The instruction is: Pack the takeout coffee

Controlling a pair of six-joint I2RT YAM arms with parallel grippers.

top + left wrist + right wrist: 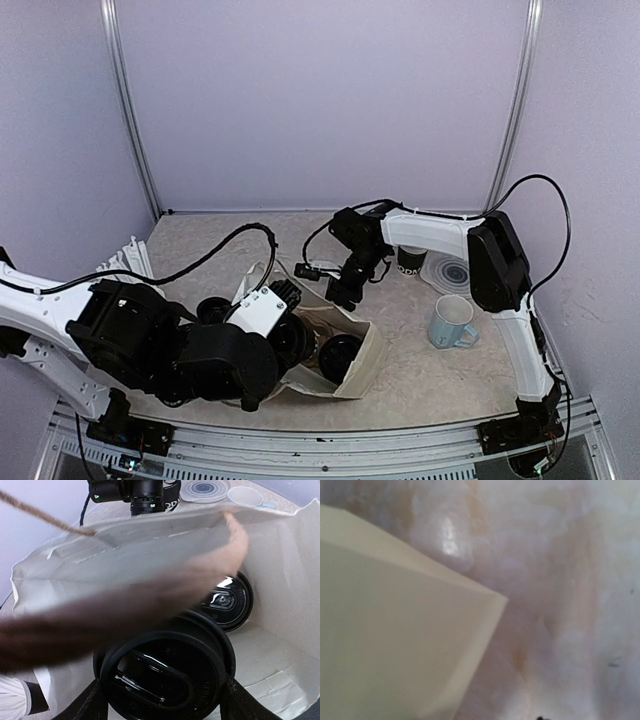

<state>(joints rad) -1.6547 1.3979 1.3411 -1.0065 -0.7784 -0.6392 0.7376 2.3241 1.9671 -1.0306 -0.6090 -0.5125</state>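
Enclosure from above: plain lavender walls at 9, 12 and 3 o'clock, evenly lit, with two slim metal poles rising in the back corners at 11 and 1 o'clock. The table has a mottled beige top. A slotted aluminium rail borders it at 6 o'clock.

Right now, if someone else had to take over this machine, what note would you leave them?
Left gripper: jaws closed on a lidded cup, just inside the paper bag's mouth.
Right gripper: at the bag's far rim; grip unclear.
Done: a second lidded cup sits deeper in the bag.
Left: release this cup and withdraw; whether more cups wait outside, I cannot tell.
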